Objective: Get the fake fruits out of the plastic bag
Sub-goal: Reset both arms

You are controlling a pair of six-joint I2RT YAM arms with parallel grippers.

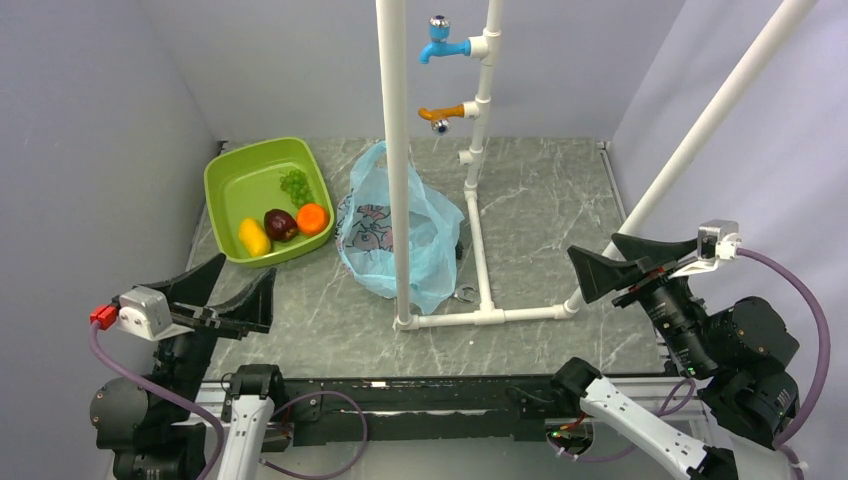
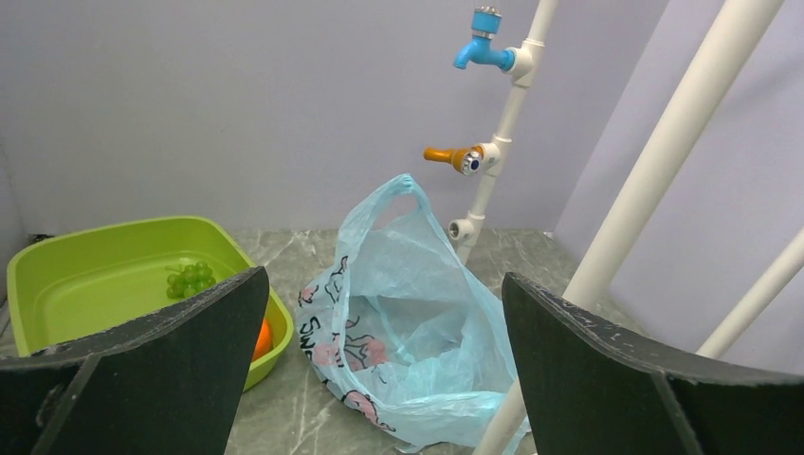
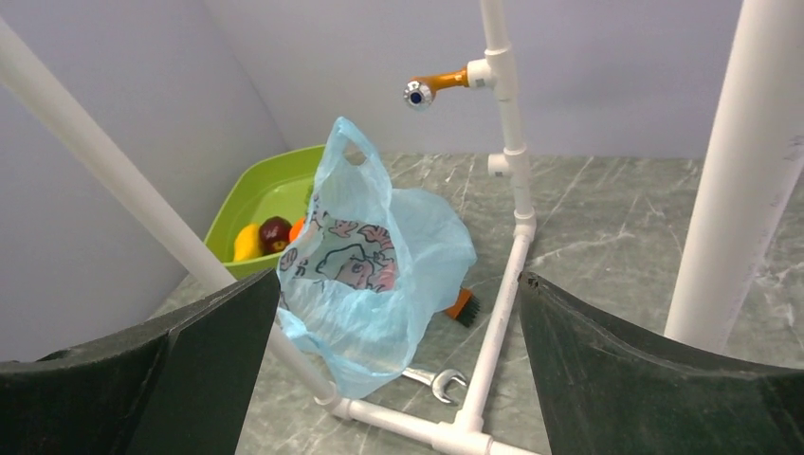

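The four fake fruits lie in the lime-green tray (image 1: 222,172) at the back left: a yellow oblong one (image 1: 254,237), a dark red-purple one (image 1: 280,224), an orange one (image 1: 312,217) and a green grape bunch (image 1: 296,185). The light-blue plastic bag (image 1: 390,235) stands crumpled right of the tray, against a white pipe. In the left wrist view the bag (image 2: 417,313) is open toward me and no fruit shows inside. My left gripper (image 1: 248,266) is open and empty, near the tray's front. My right gripper (image 1: 592,244) is open and empty at the right.
A white pipe frame (image 1: 480,315) rises from the table with a blue tap (image 1: 440,45) and an orange tap (image 1: 440,113). A wrench (image 3: 436,381) and a small orange-and-black tool (image 3: 462,306) lie by the bag. Grey walls close three sides.
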